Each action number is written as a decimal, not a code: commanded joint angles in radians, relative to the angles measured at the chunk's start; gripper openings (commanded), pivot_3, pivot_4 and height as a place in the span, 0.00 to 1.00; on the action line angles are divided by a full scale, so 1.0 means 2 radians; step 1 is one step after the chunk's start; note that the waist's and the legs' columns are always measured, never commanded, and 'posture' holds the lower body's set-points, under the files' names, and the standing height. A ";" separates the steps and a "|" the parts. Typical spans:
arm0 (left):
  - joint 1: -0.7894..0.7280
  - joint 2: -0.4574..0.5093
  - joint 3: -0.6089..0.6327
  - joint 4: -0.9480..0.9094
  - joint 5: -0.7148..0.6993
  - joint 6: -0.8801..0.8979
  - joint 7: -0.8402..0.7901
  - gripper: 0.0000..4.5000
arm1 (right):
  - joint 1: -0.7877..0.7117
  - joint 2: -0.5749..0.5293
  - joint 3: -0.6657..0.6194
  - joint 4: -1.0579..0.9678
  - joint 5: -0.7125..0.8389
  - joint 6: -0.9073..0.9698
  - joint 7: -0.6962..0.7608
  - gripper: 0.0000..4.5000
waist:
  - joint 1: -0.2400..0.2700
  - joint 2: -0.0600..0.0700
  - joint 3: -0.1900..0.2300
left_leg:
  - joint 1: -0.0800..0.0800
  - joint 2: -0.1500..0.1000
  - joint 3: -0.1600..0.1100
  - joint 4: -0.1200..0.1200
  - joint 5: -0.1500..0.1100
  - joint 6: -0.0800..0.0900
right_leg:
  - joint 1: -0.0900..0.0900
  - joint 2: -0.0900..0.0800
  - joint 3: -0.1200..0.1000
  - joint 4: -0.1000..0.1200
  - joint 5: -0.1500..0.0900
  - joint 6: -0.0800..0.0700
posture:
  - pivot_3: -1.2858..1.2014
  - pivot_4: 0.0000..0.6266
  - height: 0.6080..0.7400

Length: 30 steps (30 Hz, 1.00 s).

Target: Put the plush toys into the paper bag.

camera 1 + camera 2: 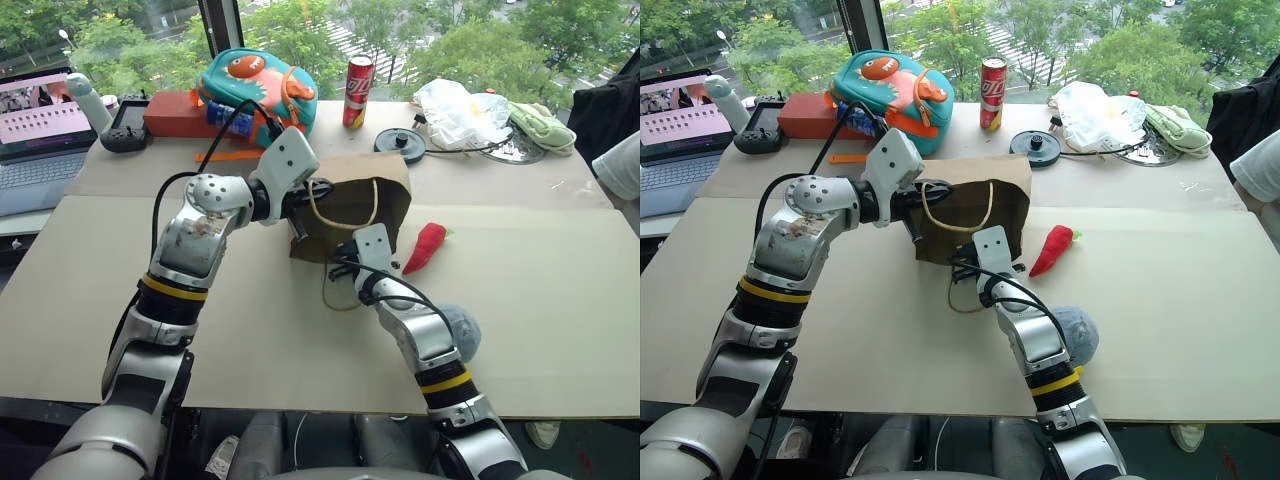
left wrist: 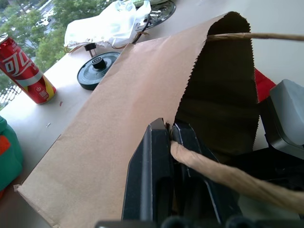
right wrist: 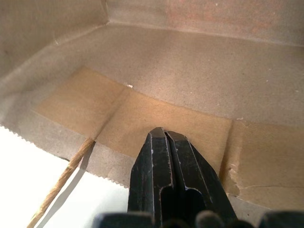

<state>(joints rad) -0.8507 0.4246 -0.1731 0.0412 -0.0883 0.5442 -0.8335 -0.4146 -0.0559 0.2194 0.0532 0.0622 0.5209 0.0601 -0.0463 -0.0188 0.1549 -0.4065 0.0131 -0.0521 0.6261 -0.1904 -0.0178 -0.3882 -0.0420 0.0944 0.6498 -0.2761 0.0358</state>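
Observation:
The brown paper bag (image 1: 355, 195) lies on its side mid-table, its mouth facing me. My left gripper (image 2: 168, 130) is shut on the upper rim of the mouth, where a cord handle (image 2: 223, 173) is attached, and holds that rim lifted. My right gripper (image 3: 161, 132) is shut and empty, its tips just inside the mouth over the bag's lower wall (image 3: 190, 71). The red chili plush toy (image 1: 425, 247) lies on the table just right of the bag. The grey-blue ball plush toy (image 1: 462, 330) sits nearer me, partly hidden behind my right forearm.
Along the far edge stand a teal and orange backpack (image 1: 255, 85), a red can (image 1: 357, 92), a black round disc (image 1: 400, 142) and a white plastic bag (image 1: 455, 110). A laptop (image 1: 40, 125) and a controller (image 1: 125, 130) are far left. A person's sleeve (image 1: 620, 165) shows at the right edge.

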 commanded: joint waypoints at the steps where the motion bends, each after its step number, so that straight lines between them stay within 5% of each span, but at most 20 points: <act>1: -0.014 0.000 0.013 -0.009 -0.013 -0.002 0.002 0.04 | 0.005 0.003 -0.004 -0.007 -0.005 0.019 0.005 0.00 | 0.000 0.000 0.000 | 0.000 0.000 0.000 0.000 0.000 0.000 | 0.000 0.000 0.000 0.000 0.000 0.000 | 0.52 0.24 0.99; 10: -0.001 0.000 0.003 -0.016 -0.018 0.003 0.006 0.04 | 0.009 0.006 -0.009 -0.045 -0.004 0.016 0.018 0.00 | 0.000 0.000 0.000 | 0.000 0.000 0.000 0.000 0.000 0.000 | 0.000 0.000 0.000 0.000 0.000 0.000 | 0.52 0.24 0.99; 19: -0.001 0.001 -0.002 -0.004 -0.008 -0.003 0.021 0.04 | 0.084 -0.031 -0.056 -0.295 0.042 0.116 0.048 0.00 | 0.002 0.000 0.000 | -0.001 0.000 0.000 0.000 0.000 0.000 | 0.000 0.000 0.000 0.000 0.000 0.000 | 0.52 0.24 0.99; 26: 0.002 0.002 -0.005 0.004 -0.008 -0.012 0.022 0.04 | 0.124 -0.088 -0.162 -0.467 0.098 0.249 0.065 0.00 | 0.002 0.000 0.000 | -0.001 0.000 0.000 0.000 0.000 0.000 | 0.000 0.000 0.000 0.000 0.000 0.000 | 0.52 0.24 0.99; 30: 0.004 0.002 -0.007 0.007 -0.008 -0.015 0.022 0.04 | 0.166 -0.124 -0.219 -0.529 0.127 0.330 0.084 0.25 | 0.002 0.000 0.000 | -0.001 0.000 0.000 0.000 0.000 0.000 | 0.000 0.000 0.000 -0.001 0.000 0.000 | 0.52 0.24 0.99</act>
<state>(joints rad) -0.8337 0.4270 -0.1898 0.0669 -0.1113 0.5379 -0.7956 -0.0911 -0.2820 -0.1775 -0.9225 0.2787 1.1260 0.2037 -0.0416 -0.0188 0.1550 -0.4087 0.0128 -0.0524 0.6262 -0.1904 -0.0178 -0.3885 -0.0421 0.0942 0.6481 -0.2764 0.0362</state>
